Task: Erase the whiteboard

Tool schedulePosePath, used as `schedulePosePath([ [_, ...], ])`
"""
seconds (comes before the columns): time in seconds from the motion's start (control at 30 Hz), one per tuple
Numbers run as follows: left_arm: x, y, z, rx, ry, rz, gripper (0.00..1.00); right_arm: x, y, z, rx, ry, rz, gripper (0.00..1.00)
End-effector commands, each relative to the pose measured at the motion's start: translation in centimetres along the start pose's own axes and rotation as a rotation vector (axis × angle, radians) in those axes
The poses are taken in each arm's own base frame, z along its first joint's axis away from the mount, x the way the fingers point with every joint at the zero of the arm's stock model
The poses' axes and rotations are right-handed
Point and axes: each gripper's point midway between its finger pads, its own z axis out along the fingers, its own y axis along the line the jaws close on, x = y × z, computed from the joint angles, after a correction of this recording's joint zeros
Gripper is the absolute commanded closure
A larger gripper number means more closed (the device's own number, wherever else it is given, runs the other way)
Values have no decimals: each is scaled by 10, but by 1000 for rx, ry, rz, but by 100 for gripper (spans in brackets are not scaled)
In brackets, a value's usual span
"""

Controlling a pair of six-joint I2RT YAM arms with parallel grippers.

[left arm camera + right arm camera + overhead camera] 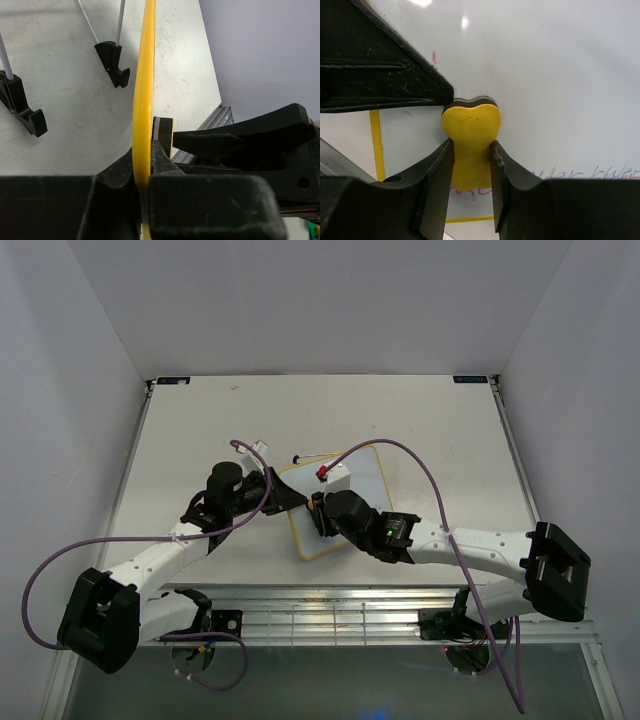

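Observation:
The whiteboard (352,495) with a thin yellow frame is held tilted at the table's middle. My left gripper (284,498) is shut on its left edge. In the left wrist view the yellow frame (144,90) runs edge-on between the jaws of the left gripper (143,162). My right gripper (322,517) is shut on a yellow sponge eraser (472,120), pressed against the white surface (560,70). In the right wrist view the right gripper (471,146) squeezes the sponge. Pink-red handwriting (605,173) shows low on the board, partly hidden by the fingers.
A thin grey wire stand (300,457) lies behind the board, and its black feet (114,62) show in the left wrist view. A small white object with a red end (335,477) sits on my right arm's wrist. A slatted metal rail (330,615) runs along the table's near edge.

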Motion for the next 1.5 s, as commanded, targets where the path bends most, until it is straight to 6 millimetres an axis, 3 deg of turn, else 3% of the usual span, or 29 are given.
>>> schedulePosePath([
  [0.0, 6, -95, -17, 351, 86, 68, 100, 37, 51, 3, -187, 112, 18, 92],
  [0.3, 0, -86, -15, 297, 30, -1, 100, 33, 69, 0, -269, 103, 31, 92],
  [0.53, 2, -84, -12, 293, 44, -12, 100, 58, 54, -7, -253, 131, -6, 92],
  [0.97, -1, -88, -13, 303, 17, -6, 100, 28, 95, 1, -333, 134, 33, 92],
  [1.47, 2, -84, -12, 298, 19, 6, 100, 34, 130, -9, -463, 172, 36, 92],
])
